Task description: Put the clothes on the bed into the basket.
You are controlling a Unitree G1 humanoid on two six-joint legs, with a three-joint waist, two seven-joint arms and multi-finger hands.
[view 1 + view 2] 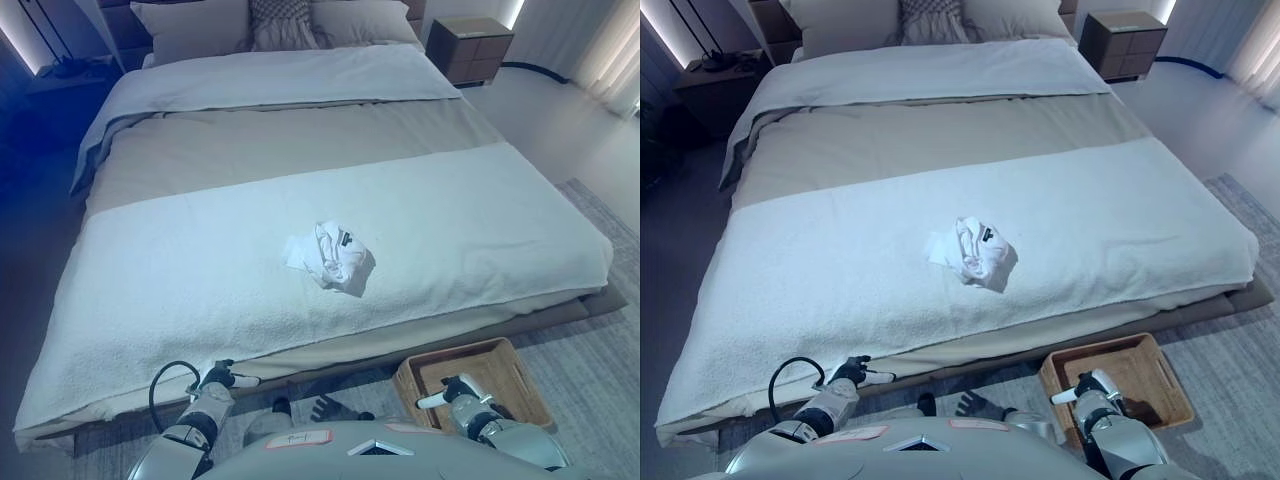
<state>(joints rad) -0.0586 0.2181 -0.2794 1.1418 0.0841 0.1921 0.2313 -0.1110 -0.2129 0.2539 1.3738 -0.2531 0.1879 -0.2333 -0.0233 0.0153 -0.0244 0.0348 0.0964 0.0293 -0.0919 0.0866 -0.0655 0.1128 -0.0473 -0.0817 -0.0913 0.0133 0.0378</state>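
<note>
Both hands low by the bed's foot — left hand [218,381] and right hand [462,390] loosely spread, empty.

Pillows [190,28] at the headboard, wooden nightstand [470,47] beside them, grey rug [600,330] on the floor

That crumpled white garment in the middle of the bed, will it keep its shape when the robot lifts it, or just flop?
The white garment lies bunched in soft folds, so it will probably sag and unfold when lifted. It looks thin and small beside the bed, so likely light. Pushed, it would probably drag and bunch on the textured white blanket rather than slide or roll.
</note>
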